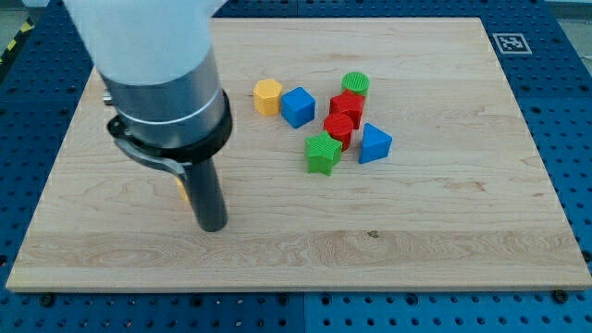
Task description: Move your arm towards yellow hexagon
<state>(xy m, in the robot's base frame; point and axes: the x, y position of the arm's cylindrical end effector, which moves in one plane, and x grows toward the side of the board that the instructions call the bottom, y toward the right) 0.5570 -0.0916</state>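
My tip (214,225) rests on the tabletop (444,213), well left and below the yellow hexagon (267,95); the tool is a plain rod holding nothing.

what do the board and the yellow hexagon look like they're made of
Board: looks like pale wood, matt, with visible grain lines and plank seams. Yellow hexagon: probably plastic, uniform colour with a slight sheen; whether it is printed or moulded can't be told.

Bright even light, soft shadows, sharp focus throughout.
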